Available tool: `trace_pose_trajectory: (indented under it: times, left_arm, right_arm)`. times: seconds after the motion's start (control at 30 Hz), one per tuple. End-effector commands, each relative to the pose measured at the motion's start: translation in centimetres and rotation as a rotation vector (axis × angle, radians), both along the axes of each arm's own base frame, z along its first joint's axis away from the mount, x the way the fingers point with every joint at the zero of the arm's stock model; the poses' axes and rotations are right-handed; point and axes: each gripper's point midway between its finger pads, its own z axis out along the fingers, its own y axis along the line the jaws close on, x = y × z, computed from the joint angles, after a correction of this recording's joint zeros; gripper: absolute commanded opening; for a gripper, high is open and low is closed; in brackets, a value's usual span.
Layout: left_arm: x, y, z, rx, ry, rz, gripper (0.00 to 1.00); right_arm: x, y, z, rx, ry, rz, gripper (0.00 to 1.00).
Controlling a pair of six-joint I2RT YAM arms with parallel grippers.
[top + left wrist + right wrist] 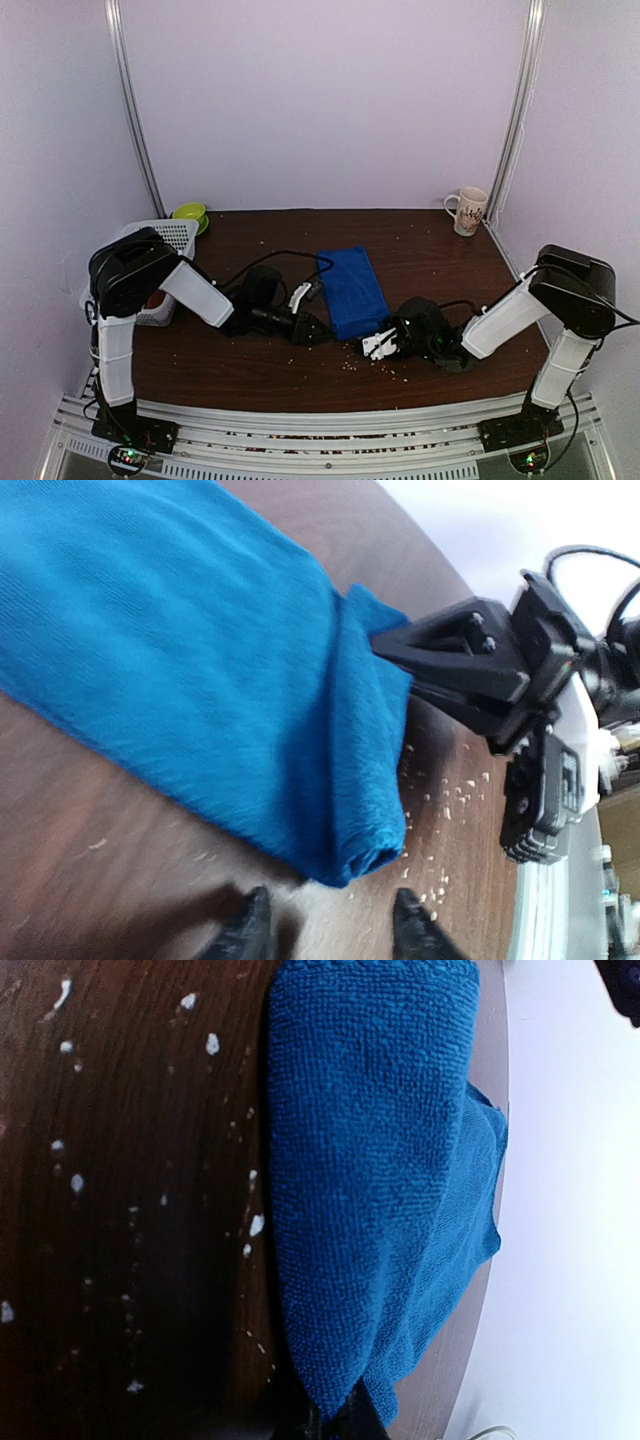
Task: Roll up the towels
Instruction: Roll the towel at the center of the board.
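The royal blue towel (pixel 352 288) lies folded in the middle of the table, its near end turned over into a thick fold (pixel 365 810). My left gripper (pixel 316 328) sits at the towel's near left corner. In the left wrist view it (pixel 330 930) is open and empty, with the fold's end just beyond its fingertips (pixel 250 928). My right gripper (pixel 373 343) is at the near right corner, shut on the towel's edge (pixel 400 1260); it (pixel 335 1422) pinches the cloth. It also shows in the left wrist view (pixel 395 645). The mint-green towel is out of view.
A white patterned mug (pixel 468 210) stands at the back right corner. A lime-green bowl (pixel 190 213) and a white perforated basket (pixel 172 238) are at the back left. Pale crumbs (pixel 385 368) lie scattered near the towel's front end. A black cable (pixel 265 258) runs left of the towel.
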Motion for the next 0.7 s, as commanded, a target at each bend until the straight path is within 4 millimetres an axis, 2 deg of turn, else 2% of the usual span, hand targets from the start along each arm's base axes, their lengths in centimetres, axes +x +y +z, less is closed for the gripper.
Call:
trace_pose_trajectory:
  times: [0.0,0.1,0.2,0.27,0.33,0.53,0.67]
  left_arm:
    - [1.7,2.2,1.5,0.079,-0.08,0.117,0.46]
    - [2.3,3.1,4.1,0.085,-0.183,0.155,0.54]
    - [2.3,4.4,7.2,0.075,-0.358,0.173,0.72]
    - [1.6,5.2,8.6,0.089,-0.493,0.17,0.84]
    - [0.5,5.7,9.5,0.122,-0.642,0.166,0.92]
    - [-3.3,5.8,10.9,0.151,-0.965,0.105,0.95]
    - [-5.2,4.8,9.9,0.225,-1.118,0.047,0.95]
  right_arm:
    - [-0.5,0.5,1.0,0.025,0.053,0.011,0.0]
    - [-1.2,1.1,1.2,0.035,0.133,0.024,0.0]
    - [-2.1,1.7,1.6,0.055,0.245,0.038,0.0]
    - [-3.0,2.1,1.9,0.072,0.339,0.059,0.0]
    - [-3.3,2.6,2.5,0.094,0.422,0.069,0.0]
    - [-4.0,2.0,1.6,0.064,0.633,0.058,0.0]
    - [-3.9,1.1,0.3,0.015,0.704,0.016,0.0]
